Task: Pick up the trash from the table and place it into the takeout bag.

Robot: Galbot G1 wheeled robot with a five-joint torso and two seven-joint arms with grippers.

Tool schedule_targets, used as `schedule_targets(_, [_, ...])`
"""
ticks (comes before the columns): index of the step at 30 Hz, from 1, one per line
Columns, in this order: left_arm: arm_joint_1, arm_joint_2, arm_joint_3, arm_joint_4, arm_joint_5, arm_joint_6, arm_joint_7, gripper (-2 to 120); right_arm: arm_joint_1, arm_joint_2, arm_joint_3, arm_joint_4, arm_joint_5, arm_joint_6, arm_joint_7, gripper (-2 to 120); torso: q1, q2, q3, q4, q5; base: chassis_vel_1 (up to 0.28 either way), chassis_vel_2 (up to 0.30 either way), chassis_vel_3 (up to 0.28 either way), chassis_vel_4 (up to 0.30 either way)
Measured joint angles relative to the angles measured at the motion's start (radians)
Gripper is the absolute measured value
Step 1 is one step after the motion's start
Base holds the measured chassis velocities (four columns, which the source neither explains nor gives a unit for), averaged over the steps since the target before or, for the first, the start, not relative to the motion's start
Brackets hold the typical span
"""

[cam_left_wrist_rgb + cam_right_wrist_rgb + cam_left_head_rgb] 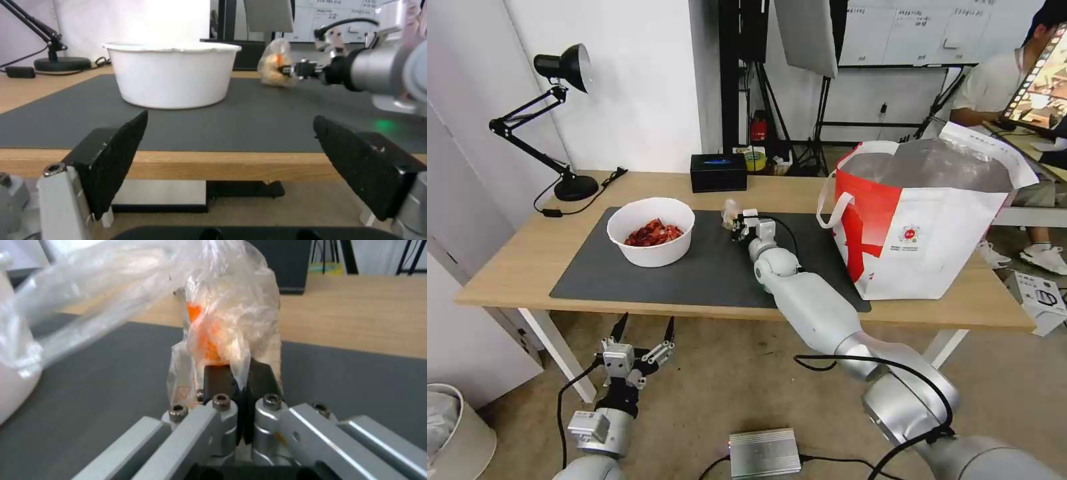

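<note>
My right gripper (737, 227) (240, 376) is shut on the small clear bag (730, 213) (275, 65) (227, 316), which holds a beige lump with an orange patch and sits over the dark grey mat (714, 267). Left of it on the mat stands the white round bowl (651, 231) (171, 74) of red shells. The takeout bag (920, 227), white with red side panels and foil lining, stands open at the table's right end. In front of the table's (507, 267) front edge, my left gripper (644, 333) (231, 163) is held open and holds nothing.
A black desk lamp (560, 120) stands at the table's back left with its cord trailing. A black rectangular box (718, 172) sits at the back edge. A grey metal box (764, 452) lies on the floor, and a white bin (454, 427) at the lower left.
</note>
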Motion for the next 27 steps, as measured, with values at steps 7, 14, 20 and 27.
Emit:
schedule_targets(7, [-0.008,0.006,-0.001,0.010,-0.007,-0.012,0.000,100,-0.051,-0.112,-0.031,0.196,-0.013,0.000,0.032,0,0.000,0.000,0.000,-0.0001,0.0001,0.000,0.000,0.000,0.000])
schedule_targets(14, [-0.013,0.014,-0.001,0.014,-0.020,-0.012,0.000,100,-0.096,-0.215,-0.038,0.358,-0.050,0.032,0.036,0,0.000,0.000,0.000,-0.0003,0.0001,0.000,0.000,0.000,0.000])
schedule_targets(20, [-0.018,0.034,-0.009,0.017,-0.038,-0.012,0.000,100,-0.136,-0.301,-0.030,0.519,-0.064,0.099,0.008,0,0.000,0.000,0.000,0.0000,0.0001,0.000,0.000,0.000,0.000])
schedule_targets(27, [-0.023,0.055,-0.016,0.016,-0.055,-0.012,0.000,100,-0.173,-0.368,0.013,0.665,-0.070,0.134,-0.005,0,0.000,0.000,0.000,0.0000,0.0001,0.000,0.000,0.000,0.000])
